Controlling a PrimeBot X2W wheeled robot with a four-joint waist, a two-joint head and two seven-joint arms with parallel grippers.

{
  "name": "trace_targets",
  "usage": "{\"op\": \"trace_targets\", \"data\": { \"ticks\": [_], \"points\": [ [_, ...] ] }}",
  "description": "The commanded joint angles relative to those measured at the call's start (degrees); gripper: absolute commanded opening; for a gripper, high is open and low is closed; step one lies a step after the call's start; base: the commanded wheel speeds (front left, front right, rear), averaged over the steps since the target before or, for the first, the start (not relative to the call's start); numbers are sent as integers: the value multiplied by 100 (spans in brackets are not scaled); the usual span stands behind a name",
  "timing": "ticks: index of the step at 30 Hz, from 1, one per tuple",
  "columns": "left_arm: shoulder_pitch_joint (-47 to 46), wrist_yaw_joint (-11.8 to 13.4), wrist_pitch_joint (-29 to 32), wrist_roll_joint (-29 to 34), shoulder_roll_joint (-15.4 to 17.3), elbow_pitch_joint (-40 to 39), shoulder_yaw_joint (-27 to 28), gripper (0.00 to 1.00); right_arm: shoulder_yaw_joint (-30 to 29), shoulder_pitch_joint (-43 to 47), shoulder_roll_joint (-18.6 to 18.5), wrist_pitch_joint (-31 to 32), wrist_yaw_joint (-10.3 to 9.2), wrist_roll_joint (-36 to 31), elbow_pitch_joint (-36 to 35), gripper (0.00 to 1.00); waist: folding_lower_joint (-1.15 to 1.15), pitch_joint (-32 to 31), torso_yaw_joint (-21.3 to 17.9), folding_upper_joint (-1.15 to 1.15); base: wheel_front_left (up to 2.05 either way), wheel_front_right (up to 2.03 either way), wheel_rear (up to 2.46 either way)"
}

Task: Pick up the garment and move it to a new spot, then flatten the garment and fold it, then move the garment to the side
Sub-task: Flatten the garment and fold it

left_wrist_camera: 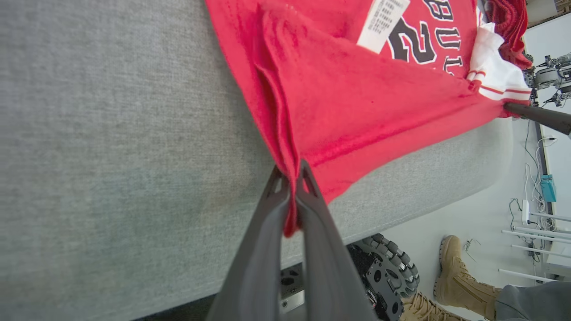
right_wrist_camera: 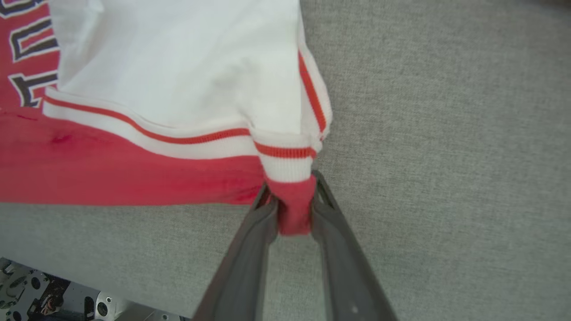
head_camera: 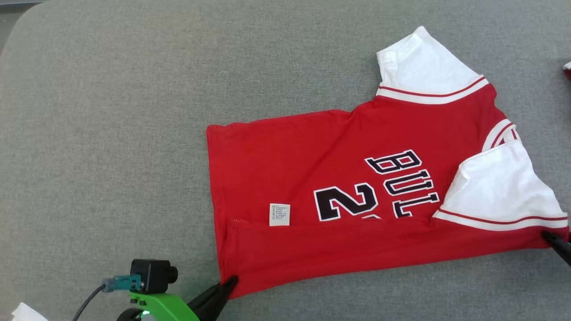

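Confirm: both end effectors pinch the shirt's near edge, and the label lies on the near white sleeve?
One slip: the label lies on the red body of the shirt, not on the near white sleeve, as the head view shows. The left end effector and right end effector do both pinch the near edge.

The head camera looks steeply down on the red and white fabric jersey [head_camera: 290, 160] spread over the grey woven-cloth surface [head_camera: 111, 133]. Each wrist camera sits close behind its own fingers, the left gripper [left_wrist_camera: 292, 171] and the right gripper [right_wrist_camera: 292, 178]. Both views share the jersey's folded edge running between the grippers.
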Motion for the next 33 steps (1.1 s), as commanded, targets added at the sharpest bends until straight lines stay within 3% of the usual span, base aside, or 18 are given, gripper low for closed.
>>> {"op": "trace_targets", "data": {
  "ticks": [1, 7, 10, 15, 18, 24, 33],
  "points": [
    [136, 44, -50, 86, 60, 17, 37, 100, -44, 77, -6, -60, -12, -67, 21, 100, 0, -17, 3, 0, 0, 0, 0],
    [153, 237, -275, 417, 361, -438, 229, 100, -534, -122, -321, -218, -10, -123, -460, 100, 0, 79, 59, 0, 0, 0, 0],
    [-280, 415, -397, 585, 381, -637, 469, 100, -671, -458, -680, -159, -9, -28, -1001, 100, 0, 334, 152, 0, 0, 0, 0],
    [-1458, 508, -326, 974, 181, -232, 543, 100, -185, -1807, -1028, -74, -10, -271, -1124, 100, 0, 913, 352, 0, 0, 0, 0],
    [-2238, 428, -264, 1005, -78, 269, 512, 100, 534, -3027, -971, 174, -9, -692, -816, 100, 0, 1293, 472, 0, 0, 0, 0],
    [-3244, 45, -285, 1082, -568, 1177, 220, 100, 1648, -4872, -371, 402, -11, -1447, 392, 100, 0, 1621, 799, 0, 0, 0, 0],
    [-3919, -344, -514, 980, -1107, 1840, 40, 100, 2139, -5961, 53, 148, -11, -2077, 1833, 100, 0, 1754, 969, 0, 0, 0, 0]
  ]
}}
